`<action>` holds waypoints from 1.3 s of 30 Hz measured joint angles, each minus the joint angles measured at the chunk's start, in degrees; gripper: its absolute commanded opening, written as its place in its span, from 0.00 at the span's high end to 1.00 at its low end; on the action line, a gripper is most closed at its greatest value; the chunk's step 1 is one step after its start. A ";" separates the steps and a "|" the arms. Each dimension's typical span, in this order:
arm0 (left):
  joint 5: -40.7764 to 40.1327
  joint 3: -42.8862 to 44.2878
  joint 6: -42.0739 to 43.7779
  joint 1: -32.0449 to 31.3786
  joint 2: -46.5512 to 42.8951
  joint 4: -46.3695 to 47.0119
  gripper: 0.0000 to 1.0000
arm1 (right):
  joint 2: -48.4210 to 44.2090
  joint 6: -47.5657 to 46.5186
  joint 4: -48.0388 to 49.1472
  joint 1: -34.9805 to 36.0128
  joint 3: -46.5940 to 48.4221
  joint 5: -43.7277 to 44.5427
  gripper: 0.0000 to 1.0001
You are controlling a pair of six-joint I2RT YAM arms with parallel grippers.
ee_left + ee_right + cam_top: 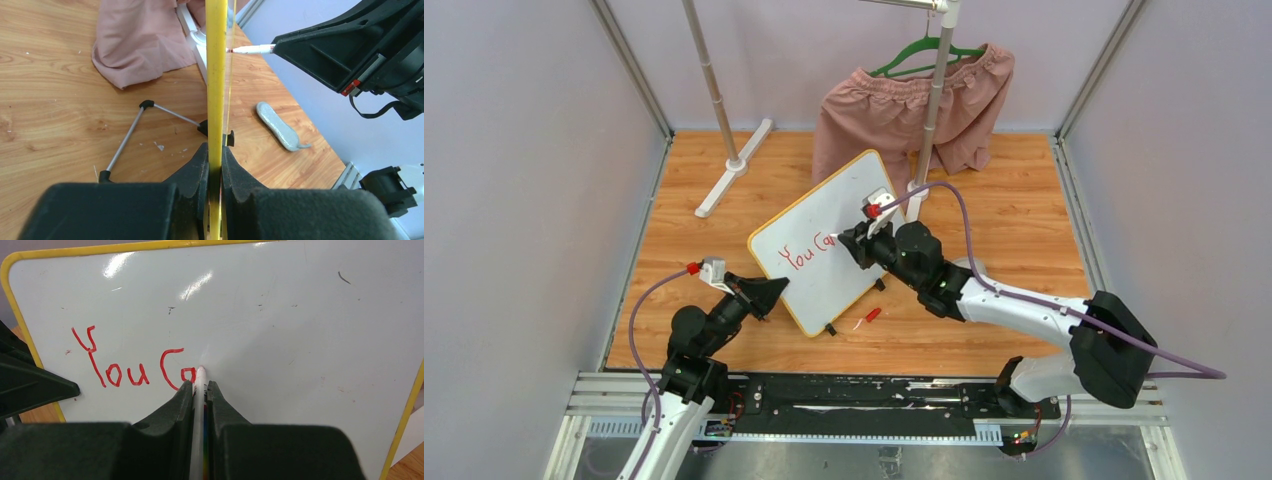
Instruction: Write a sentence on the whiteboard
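Pale walls close in a wooden tabletop [1014, 200]; at its far side a rack pole [937, 110] carries pink shorts [894, 110] on a green hanger [924, 48]. Near the middle stands the whiteboard [824, 205], tilted back and turned at an angle, its yellow frame all round and one small black foot [830, 329] showing at the near corner; a small red cap [872, 315] lies on the wood just beside that corner.

The left tool [769, 293] is closed narrow on the board's near left edge; the left wrist view shows its two fingers pinched on either side of the yellow frame [216, 90], which runs straight up between them.

The right tool [856, 243] reaches in from the right and is clamped tight on a white marker [200, 377]; the marker sticks out between the fingers with its tip touching the white surface.

The sentence [132, 375] is in red handwriting across the left half of the board; it reads "You" followed by "C" and part of a further letter, and the marker tip sits right at the end of this last stroke. Everything to the right of the tip is bare white with a few faint specks.
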 measured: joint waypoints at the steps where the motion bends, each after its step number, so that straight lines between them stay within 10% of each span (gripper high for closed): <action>1: 0.00 0.00 0.00 0.00 0.00 0.00 1.00 | 0.00 -0.09 -0.15 0.00 0.13 0.11 1.00; 39: 0.00 0.00 0.00 0.00 0.00 0.00 1.00 | -1.09 -0.98 -2.12 -1.42 -1.62 1.22 1.00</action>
